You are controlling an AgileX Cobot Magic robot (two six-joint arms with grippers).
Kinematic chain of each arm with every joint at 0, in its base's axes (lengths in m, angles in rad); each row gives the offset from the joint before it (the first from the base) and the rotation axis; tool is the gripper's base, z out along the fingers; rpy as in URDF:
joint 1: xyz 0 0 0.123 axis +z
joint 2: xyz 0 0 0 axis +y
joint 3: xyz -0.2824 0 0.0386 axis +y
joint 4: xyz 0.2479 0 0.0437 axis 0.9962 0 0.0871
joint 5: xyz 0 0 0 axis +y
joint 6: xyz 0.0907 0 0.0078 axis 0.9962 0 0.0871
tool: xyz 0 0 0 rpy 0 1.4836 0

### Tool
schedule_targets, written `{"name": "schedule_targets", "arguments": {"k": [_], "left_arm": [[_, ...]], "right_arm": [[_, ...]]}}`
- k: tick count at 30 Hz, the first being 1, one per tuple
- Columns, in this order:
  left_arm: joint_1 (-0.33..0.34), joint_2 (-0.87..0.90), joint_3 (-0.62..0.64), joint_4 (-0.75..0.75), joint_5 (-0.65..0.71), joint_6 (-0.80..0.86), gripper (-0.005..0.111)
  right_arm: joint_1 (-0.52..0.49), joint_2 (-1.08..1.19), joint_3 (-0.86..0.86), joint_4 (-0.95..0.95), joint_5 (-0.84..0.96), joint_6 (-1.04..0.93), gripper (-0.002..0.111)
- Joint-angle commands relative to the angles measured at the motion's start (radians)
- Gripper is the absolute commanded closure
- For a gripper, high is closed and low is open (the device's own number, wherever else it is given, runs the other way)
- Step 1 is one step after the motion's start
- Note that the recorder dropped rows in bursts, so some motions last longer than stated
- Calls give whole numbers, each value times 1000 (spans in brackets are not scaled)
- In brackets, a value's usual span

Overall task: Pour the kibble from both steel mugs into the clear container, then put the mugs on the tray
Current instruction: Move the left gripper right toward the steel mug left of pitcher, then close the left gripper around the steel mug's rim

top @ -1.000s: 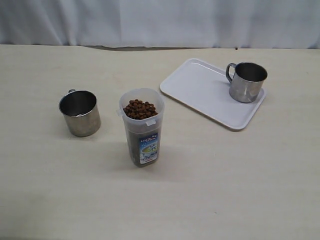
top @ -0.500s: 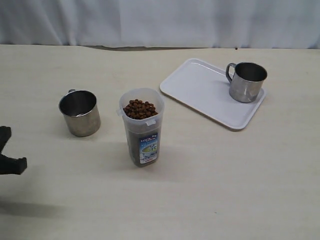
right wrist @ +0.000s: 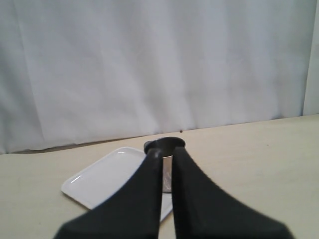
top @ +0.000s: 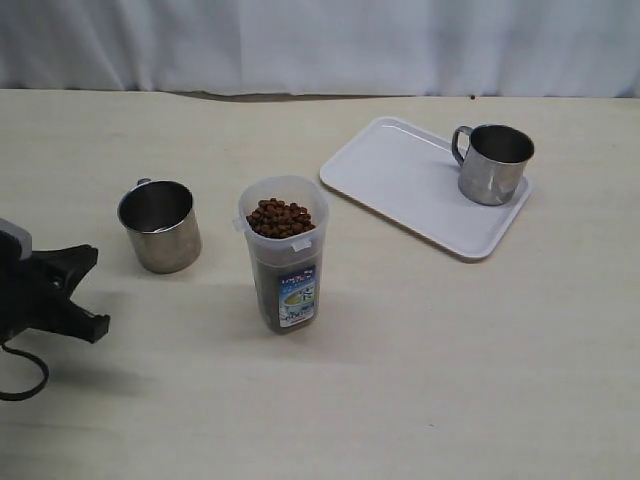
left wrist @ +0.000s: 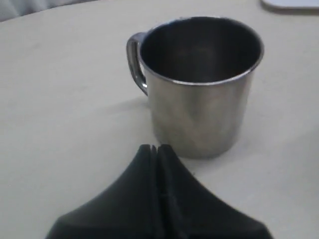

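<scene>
The clear container point(top: 286, 262) stands mid-table, filled to near its rim with kibble point(top: 280, 217). One steel mug point(top: 160, 228) stands left of it on the table; the left wrist view looks into this mug point(left wrist: 199, 84) and it is empty. My left gripper point(top: 70, 285) is at the left edge, a short way from that mug and touching nothing. Its tips point(left wrist: 155, 148) are pressed shut. The other steel mug point(top: 494, 165) stands upright on the far right end of the white tray point(top: 400, 180). My right gripper point(right wrist: 167, 152) is shut, empty, well back from that mug point(right wrist: 164, 144).
A white curtain point(top: 320, 40) closes off the far side of the table. The right arm is outside the exterior view. A corner of the tray point(left wrist: 289, 4) shows beyond the left mug, and the tray point(right wrist: 107, 174) lies ahead of the right gripper.
My left gripper has come in from the left edge and moved right toward the left mug. The mugs, container and tray have not moved.
</scene>
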Motion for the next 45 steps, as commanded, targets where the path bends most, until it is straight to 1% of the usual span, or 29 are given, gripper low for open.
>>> {"name": "schedule_targets", "arguments": {"k": [1, 2, 3, 4, 5, 7, 8, 10, 12, 13, 15, 16, 18, 19, 25, 33, 35, 36, 37, 38, 39, 40, 41, 42, 43, 45], "left_arm": [[58, 4, -8, 152, -23, -56, 107], [122, 9, -8, 235, -23, -56, 107], [164, 16, -11, 280, -23, -50, 107], [233, 26, -35, 336, 67, -34, 107], [270, 26, -63, 346, 165, -18, 107], [284, 26, -89, 351, 164, -171, 107], [280, 26, -93, 371, 149, -182, 107], [280, 38, -116, 447, 137, -176, 100], [280, 68, -144, 561, 99, -176, 81], [280, 93, -160, 585, 84, -176, 67], [280, 128, -178, 585, 61, -180, 50], [280, 144, -183, 587, 39, -182, 45], [280, 185, -201, 587, -23, -182, 37], [280, 207, -214, 587, -23, -182, 36], [277, 287, -310, 619, -23, -182, 35], [277, 291, -388, 695, -23, -184, 35], [268, 291, -399, 702, -23, -205, 35], [258, 291, -407, 700, -23, -212, 35], [227, 291, -420, 700, -23, -212, 35], [214, 291, -426, 698, -23, -212, 35], [178, 291, -442, 688, -23, -212, 35], [165, 291, -452, 686, -23, -212, 35], [131, 291, -471, 667, -23, -212, 35], [117, 291, -477, 655, -23, -212, 35], [84, 291, -493, 632, -23, -212, 35], [42, 291, -516, 625, -23, -212, 35]], "right_arm": [[-7, -4, 5, 2, 5, 2, 103], [-7, -4, 5, 2, 5, 2, 103], [-7, -4, 5, 2, 5, 2, 103], [-7, -4, 5, 2, 5, 2, 103], [-7, -4, 5, 2, 5, 2, 103], [-7, -4, 5, 2, 5, 2, 103], [-7, -4, 5, 2, 5, 2, 103], [-7, -4, 5, 2, 5, 2, 103], [-7, -4, 5, 2, 5, 2, 103], [-7, -4, 5, 2, 5, 2, 103], [-7, -4, 5, 2, 5, 2, 103], [-7, -4, 5, 2, 5, 2, 103], [-7, -4, 5, 2, 5, 2, 103], [-7, -4, 5, 2, 5, 2, 103], [-7, -4, 5, 2, 5, 2, 103], [-7, -4, 5, 2, 5, 2, 103], [-7, -4, 5, 2, 5, 2, 103], [-7, -4, 5, 2, 5, 2, 103], [-7, -4, 5, 2, 5, 2, 103], [-7, -4, 5, 2, 5, 2, 103], [-7, -4, 5, 2, 5, 2, 103], [-7, -4, 5, 2, 5, 2, 103], [-7, -4, 5, 2, 5, 2, 103], [-7, -4, 5, 2, 5, 2, 103], [-7, -4, 5, 2, 5, 2, 103], [-7, -4, 5, 2, 5, 2, 103]]}}
